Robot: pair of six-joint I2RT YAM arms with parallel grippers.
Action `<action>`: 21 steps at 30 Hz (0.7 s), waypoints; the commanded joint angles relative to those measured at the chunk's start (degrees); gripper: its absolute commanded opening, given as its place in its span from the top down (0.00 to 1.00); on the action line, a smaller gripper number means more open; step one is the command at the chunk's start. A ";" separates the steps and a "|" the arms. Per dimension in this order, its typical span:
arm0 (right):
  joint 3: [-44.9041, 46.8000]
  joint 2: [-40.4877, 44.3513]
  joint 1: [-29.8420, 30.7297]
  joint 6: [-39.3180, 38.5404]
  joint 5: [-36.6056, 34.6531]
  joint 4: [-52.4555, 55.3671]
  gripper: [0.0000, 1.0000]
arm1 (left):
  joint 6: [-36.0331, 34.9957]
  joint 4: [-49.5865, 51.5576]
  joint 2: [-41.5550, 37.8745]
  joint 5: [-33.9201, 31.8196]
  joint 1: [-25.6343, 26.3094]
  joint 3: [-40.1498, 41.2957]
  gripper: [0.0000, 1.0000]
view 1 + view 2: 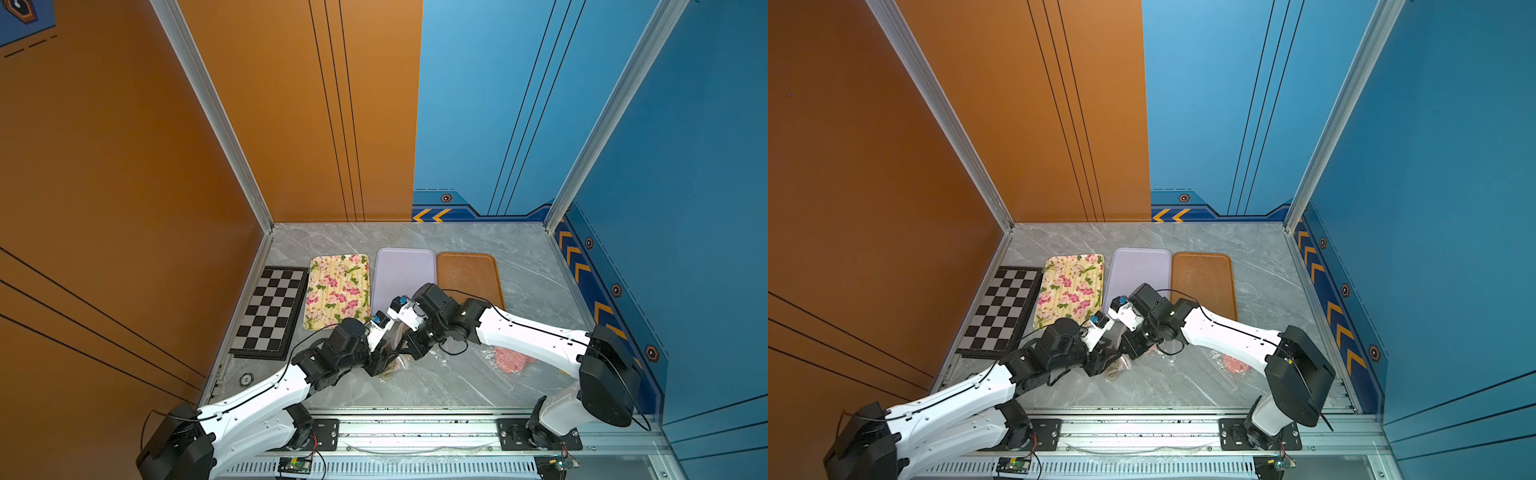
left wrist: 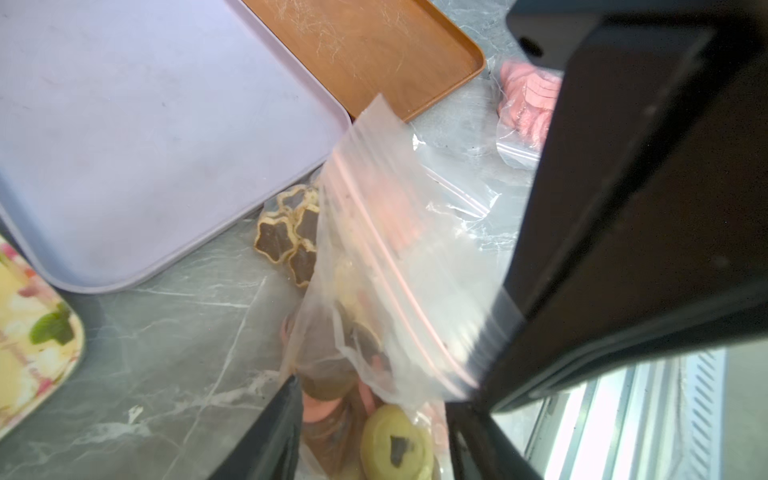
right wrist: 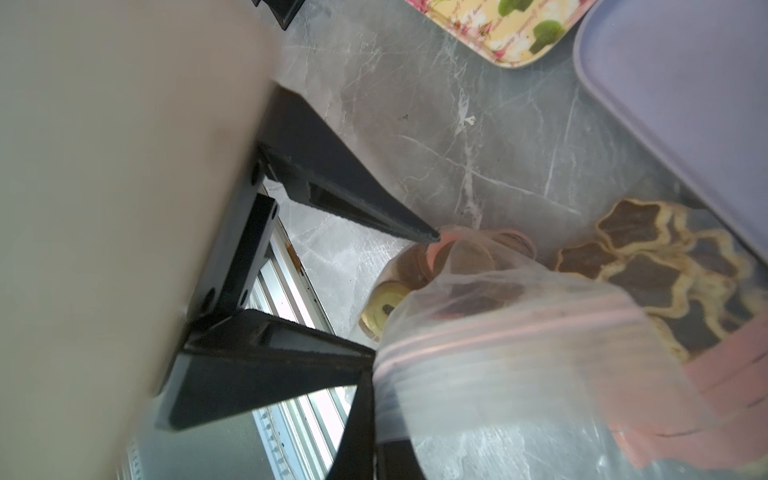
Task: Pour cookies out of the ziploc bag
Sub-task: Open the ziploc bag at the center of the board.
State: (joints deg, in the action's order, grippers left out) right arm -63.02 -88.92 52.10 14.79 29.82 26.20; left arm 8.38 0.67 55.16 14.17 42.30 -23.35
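Note:
A clear ziploc bag (image 2: 399, 257) with a pink zip strip is held up off the marble table, near its front middle. My right gripper (image 3: 374, 399) is shut on the zip edge. The bag's lower end hangs full of cookies: a yellow round (image 2: 395, 444) with a dark centre mark, with brown and pink rounds beside it. My left gripper (image 2: 374, 395) is open, its fingers on either side of that full end. One fingertip (image 3: 432, 237) touches the plastic. In both top views the two grippers meet over the bag (image 1: 392, 368) (image 1: 1117, 368).
A second bag of dark star-shaped cookies (image 2: 286, 237) lies against the lilac tray (image 1: 403, 270). A bag of pink discs (image 1: 511, 359) lies under the right arm. A floral tray (image 1: 338, 291), a brown tray (image 1: 469, 274) and a chessboard (image 1: 270, 311) stand behind.

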 commanded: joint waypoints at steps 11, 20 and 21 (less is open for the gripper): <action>-0.70 0.33 0.29 -1.16 1.29 0.45 1.00 | -2.04 -4.75 1.03 5.43 -0.90 -0.14 0.97; -0.35 0.98 0.20 -1.08 0.24 0.52 1.00 | -0.10 -4.47 -2.29 0.11 -1.00 2.02 1.00; -0.06 1.31 0.12 -0.99 -0.50 0.52 1.00 | 0.46 -3.85 -2.85 -0.86 -0.99 2.17 1.00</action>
State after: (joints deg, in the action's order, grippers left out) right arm -63.07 -88.92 52.07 14.79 29.78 25.69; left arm 7.35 -1.96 54.22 17.26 42.00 -22.04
